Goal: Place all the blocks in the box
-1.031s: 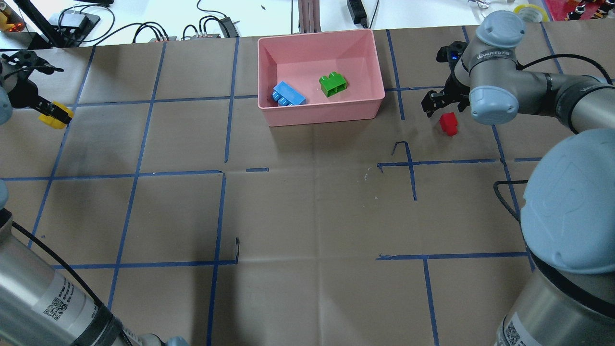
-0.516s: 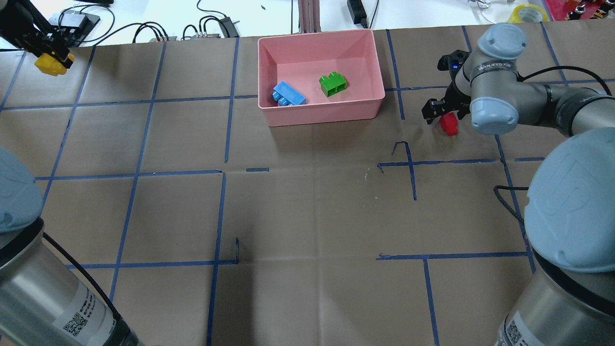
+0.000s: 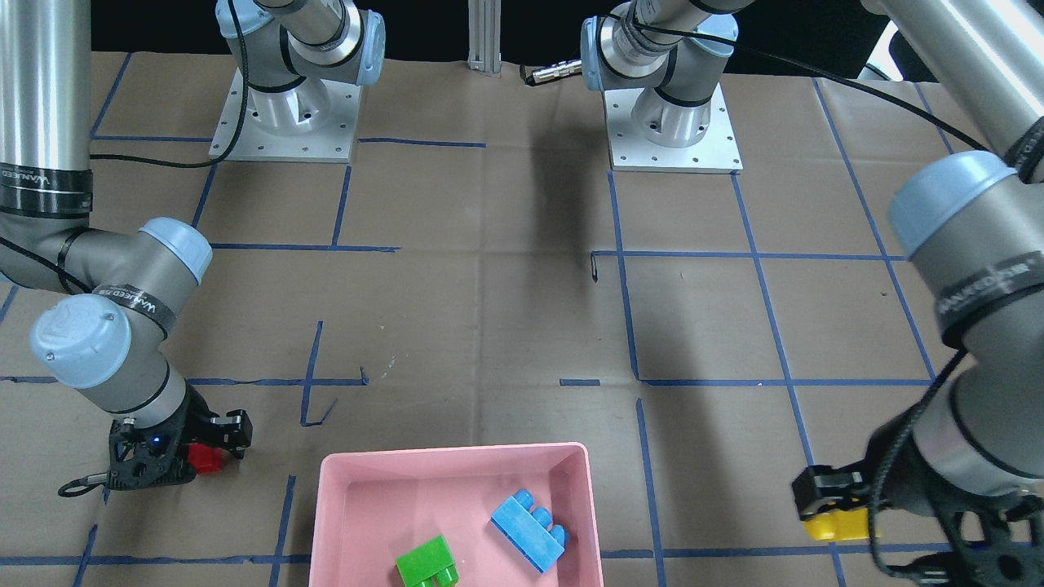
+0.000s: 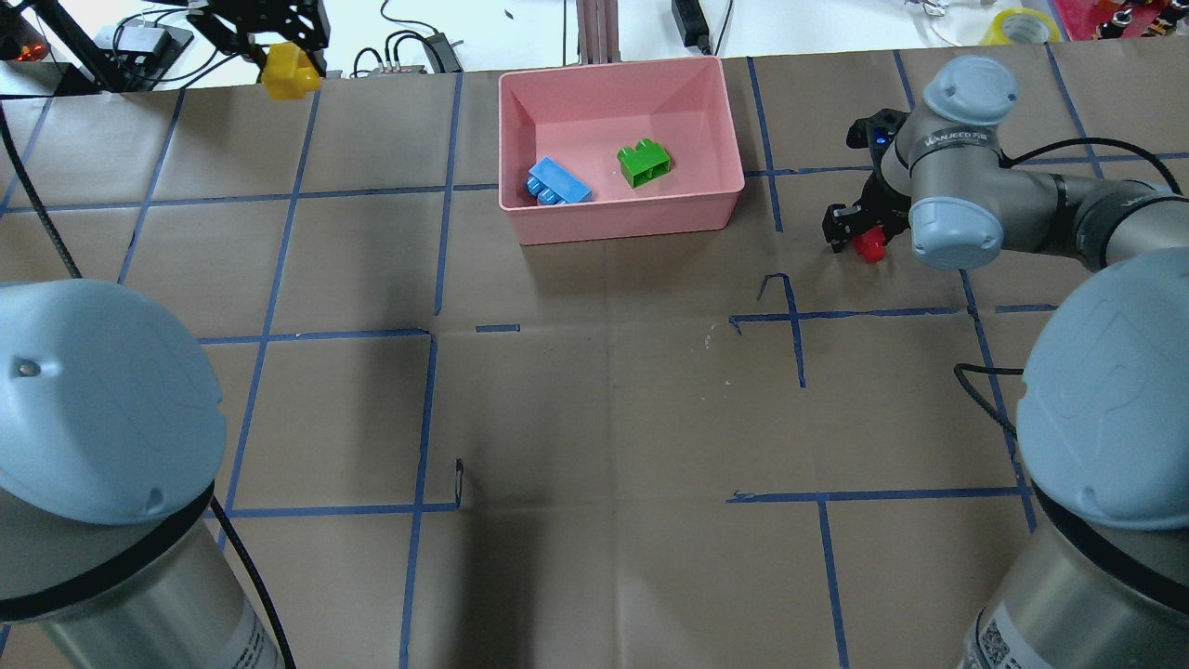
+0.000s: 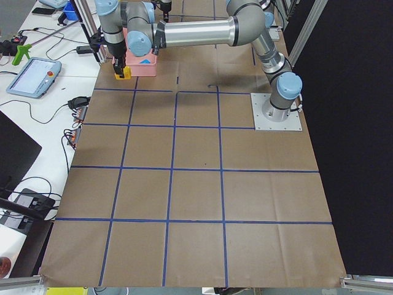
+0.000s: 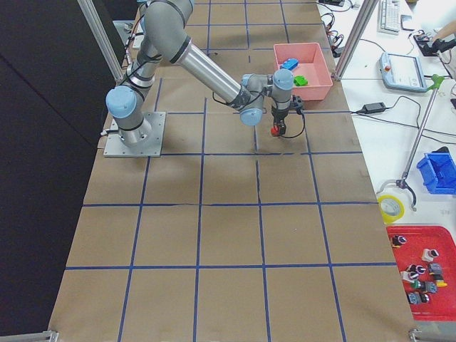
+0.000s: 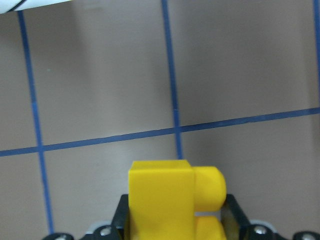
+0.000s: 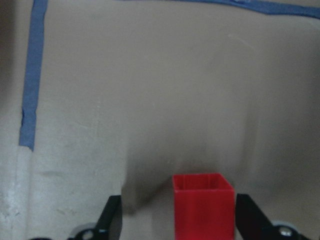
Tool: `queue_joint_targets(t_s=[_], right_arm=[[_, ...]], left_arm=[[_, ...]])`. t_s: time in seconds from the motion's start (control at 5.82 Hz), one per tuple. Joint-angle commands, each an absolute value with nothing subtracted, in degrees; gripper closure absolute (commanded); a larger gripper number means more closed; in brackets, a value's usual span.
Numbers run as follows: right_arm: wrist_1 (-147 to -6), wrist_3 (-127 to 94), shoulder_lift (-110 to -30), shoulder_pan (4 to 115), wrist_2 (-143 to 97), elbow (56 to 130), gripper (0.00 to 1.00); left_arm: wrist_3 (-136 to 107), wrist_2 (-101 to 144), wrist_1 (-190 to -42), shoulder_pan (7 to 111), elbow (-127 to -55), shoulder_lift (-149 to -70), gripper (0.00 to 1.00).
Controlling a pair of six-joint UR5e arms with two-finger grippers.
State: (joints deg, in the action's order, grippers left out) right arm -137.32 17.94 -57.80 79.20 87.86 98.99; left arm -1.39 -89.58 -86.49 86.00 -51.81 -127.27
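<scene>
status | left hand clamps yellow brick | right hand open around red brick

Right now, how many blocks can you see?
4: blue and green in the box; yellow held by the left gripper; red on the table, inside the open right gripper.

The worktop is covered in brown paper and divided into squares by blue tape. A white bench is set along its far edge, with cables and an aluminium post. A tape roll and a red tray are laid there. A black backdrop is seen opposite.
</scene>
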Motion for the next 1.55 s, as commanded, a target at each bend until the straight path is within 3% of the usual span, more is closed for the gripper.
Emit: queue_joint_targets(t_s=[0.0, 0.52, 0.69, 0.86, 1.03, 1.38], right_arm=[[-136.85, 19.16, -59.31, 79.1, 88.24, 98.96, 0.94], [-133.71, 19.25, -62.47, 79.02, 88.07, 97.48, 0.95], [-126.11, 19.25, -64.58, 79.01, 87.98, 92.95, 0.96], [-114.12, 19.07, -64.77, 79.19, 87.72, 86.72, 0.96], [-107.82, 18.64, -64.78, 79.36, 87.98, 82.14, 0.96], [-97.45, 17.93, -64.69, 80.94, 87.98, 73.61, 0.96]], left_arm=[[-22.05, -88.86, -86.22, 97.16, -50.28, -129.97, 0.84], [-32.69, -88.06, -76.77, 103.88, -50.53, -137.53, 0.84], [-32.61, -88.33, -73.34, 103.89, -50.62, -139.29, 0.72], [-31.91, -90.42, -69.47, 103.8, -51.06, -139.65, 0.34], [-31.12, -94.96, -66.56, 103.8, -51.06, -139.66, 0.02], [-27.08, -95.62, -67.4, 103.36, -51.41, -136.25, 0.01]])
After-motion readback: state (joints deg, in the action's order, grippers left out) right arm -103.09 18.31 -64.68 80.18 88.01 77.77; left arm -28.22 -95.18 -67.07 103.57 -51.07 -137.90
